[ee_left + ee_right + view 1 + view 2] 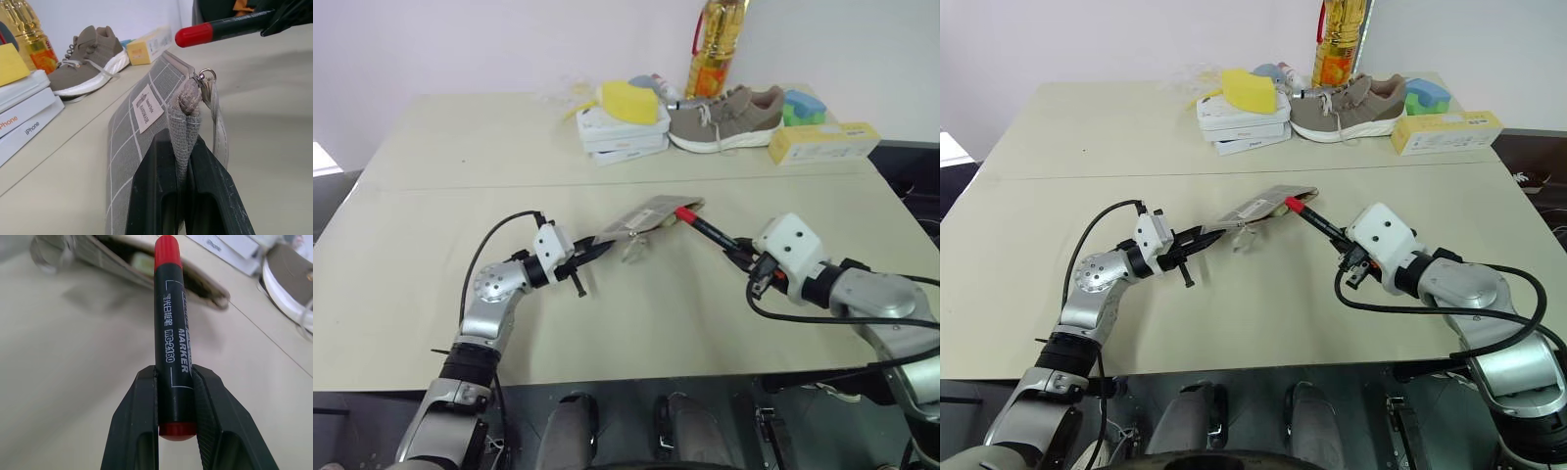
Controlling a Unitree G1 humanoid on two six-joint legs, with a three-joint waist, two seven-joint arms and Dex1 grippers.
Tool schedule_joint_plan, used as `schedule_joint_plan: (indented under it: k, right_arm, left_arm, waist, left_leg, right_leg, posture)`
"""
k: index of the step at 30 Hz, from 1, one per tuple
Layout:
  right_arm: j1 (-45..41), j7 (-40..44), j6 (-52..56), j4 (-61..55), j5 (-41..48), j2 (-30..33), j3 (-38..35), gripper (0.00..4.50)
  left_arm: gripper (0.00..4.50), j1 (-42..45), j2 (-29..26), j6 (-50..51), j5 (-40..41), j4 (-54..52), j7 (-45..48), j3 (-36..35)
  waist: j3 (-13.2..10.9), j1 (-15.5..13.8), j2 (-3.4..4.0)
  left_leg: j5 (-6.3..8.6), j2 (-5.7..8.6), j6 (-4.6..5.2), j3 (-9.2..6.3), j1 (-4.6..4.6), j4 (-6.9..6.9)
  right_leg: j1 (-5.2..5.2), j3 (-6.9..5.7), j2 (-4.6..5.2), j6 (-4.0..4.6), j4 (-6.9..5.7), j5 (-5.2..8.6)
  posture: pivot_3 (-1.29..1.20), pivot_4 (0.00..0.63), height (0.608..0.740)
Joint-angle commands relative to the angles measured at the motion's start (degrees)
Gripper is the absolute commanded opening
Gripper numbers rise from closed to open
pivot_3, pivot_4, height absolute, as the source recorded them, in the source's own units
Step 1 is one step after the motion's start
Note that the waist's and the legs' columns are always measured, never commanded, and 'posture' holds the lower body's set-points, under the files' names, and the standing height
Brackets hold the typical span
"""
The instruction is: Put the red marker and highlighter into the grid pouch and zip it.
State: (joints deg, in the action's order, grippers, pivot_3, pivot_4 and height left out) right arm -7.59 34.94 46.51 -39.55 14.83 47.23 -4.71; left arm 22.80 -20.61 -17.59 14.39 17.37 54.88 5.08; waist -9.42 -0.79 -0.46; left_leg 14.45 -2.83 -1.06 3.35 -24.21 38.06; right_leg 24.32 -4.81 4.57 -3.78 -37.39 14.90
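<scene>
The grid pouch point(646, 217), grey with white lines and a small white label point(145, 106), hangs tilted a little above the middle of the table. My left gripper point(604, 249) is shut on its near end beside the zip pull point(207, 75). The pouch's far end gapes open, and a pale yellow thing point(145, 262), probably the highlighter, lies inside. My right gripper point(176, 379) is shut on the red marker point(171, 328), a black barrel with a red cap and red end. The cap point(685, 213) sits right at the open mouth of the pouch.
At the back of the table point(460, 176) stand white phone boxes point(622, 135) with a yellow sponge point(631, 98) on top, a grey shoe point(724, 117), an oil bottle point(715, 44), a long yellow box point(822, 143) and a blue-green item point(803, 106).
</scene>
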Motion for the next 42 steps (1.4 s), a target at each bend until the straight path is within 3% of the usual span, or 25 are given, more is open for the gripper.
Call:
schedule_joint_plan:
  k: [1,18,28,39,40,42]
  right_arm:
    - [-0.84,0.61,0.15,-2.43,-0.53,1.70,1.25,0.41]
    - [-4.05,0.97,0.23,-2.46,-3.14,2.77,6.47,0.41]
    - [-13.20,5.63,-4.00,-0.73,-16.21,13.92,19.63,0.41]
    - [-18.41,11.29,-8.10,1.65,-22.85,11.15,25.67,0.41]
    - [-18.52,11.65,-7.99,1.64,-23.19,10.75,25.62,1.44]
    - [-18.68,11.55,-8.56,1.83,-24.48,10.24,25.20,2.20]
  left_arm:
    - [0.00,0.79,0.27,-1.37,1.01,-0.10,0.45,-1.10]
    - [0.00,0.44,0.20,-4.09,0.13,-0.05,2.57,-0.22]
    - [0.00,0.31,-0.79,-4.20,1.55,-3.78,9.39,2.67]
    - [0.00,-1.50,0.00,-0.58,1.64,-9.43,10.60,4.67]
    - [0.00,-1.56,0.01,-0.38,1.61,-9.60,10.56,4.68]
    - [0.00,-1.61,-0.15,-0.14,1.54,-9.71,10.36,4.63]
  waist:
    - [0.00,0.00,0.00]
    - [0.00,0.01,-0.01]
    - [-0.01,0.09,0.00]
    - [-0.01,0.14,0.00]
    - [-0.01,0.12,0.00]
    - [-0.01,0.01,-0.01]
  left_leg:
    - [0.00,0.00,0.00,0.00,-0.01,0.00]
    - [0.00,0.00,0.00,0.01,-0.01,0.00]
    - [0.00,-0.01,0.00,0.00,-0.02,-0.01]
    - [0.00,-0.01,0.00,0.02,-0.04,0.00]
    - [0.00,-0.01,0.00,0.01,-0.04,0.00]
    - [0.00,-0.01,0.00,0.02,-0.04,0.01]
  right_leg:
    - [0.00,0.00,0.00,0.00,0.01,0.00]
    - [0.00,-0.01,0.00,0.00,0.01,0.00]
    - [0.03,-0.01,0.00,0.02,0.03,0.01]
    - [0.04,-0.01,-0.01,0.01,0.05,0.01]
    - [0.03,-0.01,-0.01,0.01,0.04,0.00]
    - [0.04,-0.01,0.00,0.01,0.05,0.00]
  posture:
    - [0.00,0.150,0.740]
    - [0.00,0.150,0.740]
    - [0.00,0.150,0.740]
    - [0.00,0.150,0.740]
    - [0.00,0.150,0.740]
    - [0.00,0.150,0.740]
